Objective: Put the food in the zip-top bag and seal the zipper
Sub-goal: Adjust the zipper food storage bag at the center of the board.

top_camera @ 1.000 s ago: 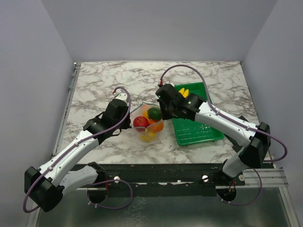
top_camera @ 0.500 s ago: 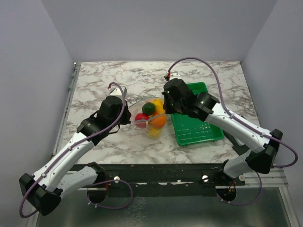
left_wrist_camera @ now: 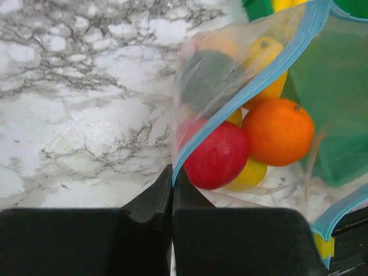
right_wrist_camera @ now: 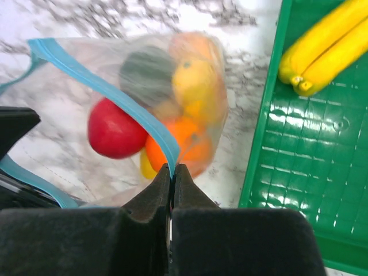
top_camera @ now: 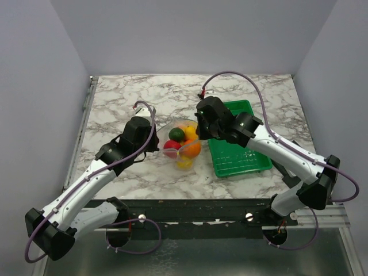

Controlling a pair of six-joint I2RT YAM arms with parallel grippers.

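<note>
Zipper (right_wrist_camera: 115, 102) pinched by closed left gripper (left_wrist_camera: 172, 172) and right gripper (right_wrist_camera: 172, 169); banana (right_wrist_camera: 325, 46) seen right of bag (top_camera: 183, 146), nearer right gripper.

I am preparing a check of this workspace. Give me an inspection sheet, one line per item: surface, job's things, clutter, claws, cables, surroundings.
Surface: marble-pattern table, no spills seen.
Job's things: clear bag is held up by both claws over the table's middle with its mouth open, and its blue zipper is not sealed. Red, orange, green and yellow fruits are inside. The bananas are not in the bag.
Clutter: green tray to the right of the bag, holding the bananas.
Claws: left claw and right claw are each shut on the zipper.
Cables: purple cables loop along both arms, clear of the bag.
Surroundings: plain grey walls and a metal frame at the near edge.
</note>
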